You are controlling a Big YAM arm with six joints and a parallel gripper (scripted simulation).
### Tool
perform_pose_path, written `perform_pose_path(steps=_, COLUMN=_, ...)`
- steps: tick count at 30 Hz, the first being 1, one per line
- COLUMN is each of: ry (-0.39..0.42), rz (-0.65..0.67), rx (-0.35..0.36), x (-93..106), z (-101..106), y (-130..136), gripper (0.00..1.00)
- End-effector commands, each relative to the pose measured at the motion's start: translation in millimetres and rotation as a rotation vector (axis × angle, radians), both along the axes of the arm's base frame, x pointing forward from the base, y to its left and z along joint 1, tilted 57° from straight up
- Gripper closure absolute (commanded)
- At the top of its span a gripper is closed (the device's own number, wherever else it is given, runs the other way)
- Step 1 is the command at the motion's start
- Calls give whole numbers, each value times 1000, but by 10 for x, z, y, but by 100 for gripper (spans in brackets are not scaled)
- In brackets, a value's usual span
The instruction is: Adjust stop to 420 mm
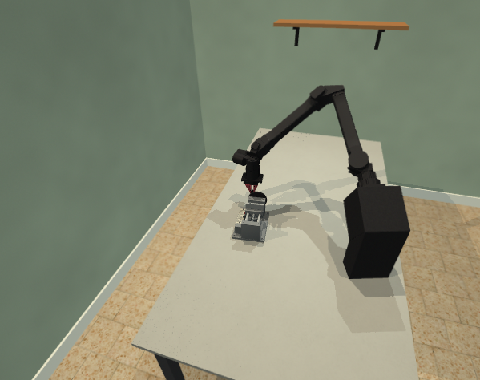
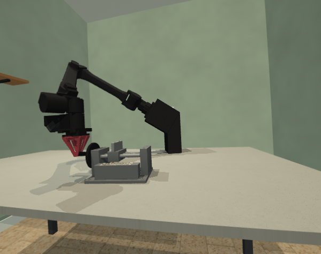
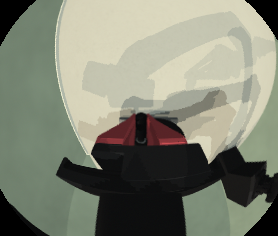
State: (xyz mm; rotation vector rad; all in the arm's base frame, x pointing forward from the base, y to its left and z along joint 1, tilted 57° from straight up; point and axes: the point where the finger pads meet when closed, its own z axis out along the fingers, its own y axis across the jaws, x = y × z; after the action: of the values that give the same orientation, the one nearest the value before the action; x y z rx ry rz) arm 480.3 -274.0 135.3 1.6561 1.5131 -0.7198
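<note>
The black handwheel (image 1: 261, 196) (image 2: 89, 156) is on the end of a grey stop fixture, and its short black crank handle (image 2: 82, 154) sticks out sideways. My gripper (image 1: 252, 191) (image 2: 76, 155) points down with its red fingers shut on that handle, beside the wheel's outer face. In the wrist view the fingertips (image 3: 141, 118) meet around a dark part. The grey stop block (image 2: 113, 156) with its upright plate sits on rods between two end plates, nearer the handwheel end. The scale (image 2: 120, 163) shows a small red mark near the block, but its numbers are too small to read.
The fixture's base plate (image 2: 113, 181) lies on the pale table (image 1: 252, 310) near its long edge. The black arm base (image 1: 374, 241) (image 2: 172, 136) stands on the other side of the table. A wooden shelf (image 1: 340, 25) is on the wall.
</note>
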Motion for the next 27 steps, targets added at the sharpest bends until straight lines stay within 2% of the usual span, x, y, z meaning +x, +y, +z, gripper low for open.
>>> perform_pose_path(steps=1, ry=-25, rz=2, rx=-9, x=149, z=43, y=-135, gripper=94)
perform_pose_path(steps=8, ry=-25, rz=10, rx=-9, x=182, z=22, y=-127, gripper=94)
perform_pose_path(steps=15, ry=-25, rz=2, rx=-9, x=144, z=-6, y=-203, gripper=94)
perform_pose_path(steps=19, ry=-4, rz=2, rx=-3, x=55, z=-124, y=-218, gripper=94)
perform_pose_path(steps=27, ry=-8, rz=1, rx=-5, x=62, z=-112, y=-230, gripper=94)
